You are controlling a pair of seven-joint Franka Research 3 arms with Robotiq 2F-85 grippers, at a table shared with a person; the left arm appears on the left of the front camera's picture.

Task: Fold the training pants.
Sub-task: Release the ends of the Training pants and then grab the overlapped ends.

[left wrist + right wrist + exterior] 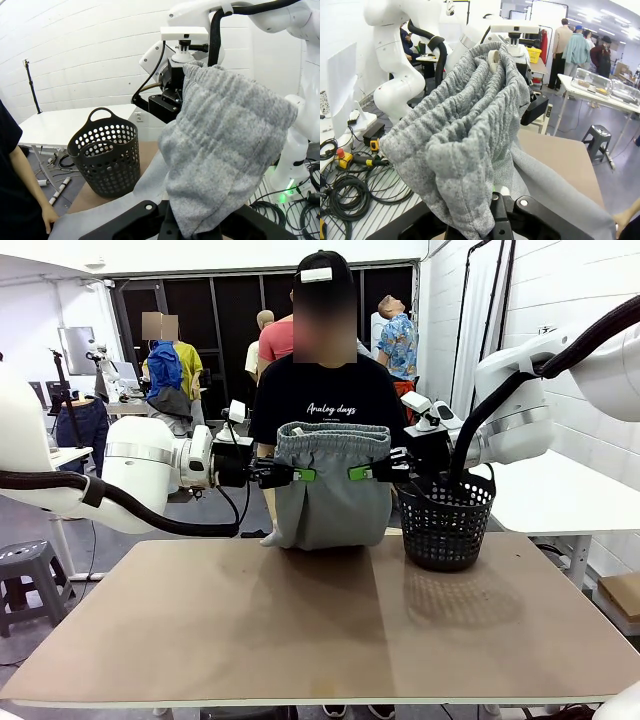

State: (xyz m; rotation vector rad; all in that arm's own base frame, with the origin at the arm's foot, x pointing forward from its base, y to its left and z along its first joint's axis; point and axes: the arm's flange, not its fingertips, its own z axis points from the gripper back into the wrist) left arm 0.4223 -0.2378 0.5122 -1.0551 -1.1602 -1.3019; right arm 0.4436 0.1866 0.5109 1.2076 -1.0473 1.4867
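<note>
The brown table point(250, 630) is lying bare across its near half, matte and lightly scuffed, with a paler band running along its right part. Farther in on the right, a dotted shadow point(450, 595) is falling on the top from the black mesh basket point(445, 525), which is standing upright near the far right corner.

Just left of the basket, the training pants point(330, 490) are hanging above the table's far edge. The gathered waistband is stretching across the top, and the grey cloth is dropping down until its lower part is reaching the tabletop.

The left gripper point(300, 475) is coming in level from the left, its jaws pressed together on the pants a little below the waistband. The right gripper point(362, 473) is doing the same from the right, pinching the cloth at the same height, so the two green-padded tips are facing each other close together across the front of the garment. In both wrist views the fabric is bunching over the fingers and hiding them.

Right behind the pants a person point(325, 400) in a black printed T-shirt is standing at the far side.

Beyond, a white table point(560, 495) is standing against a white brick wall point(560, 300) on the right and a grey stool point(25, 565) is sitting on the floor at the left. Other people point(170, 365) are standing before dark panels point(200, 320) at the back.
</note>
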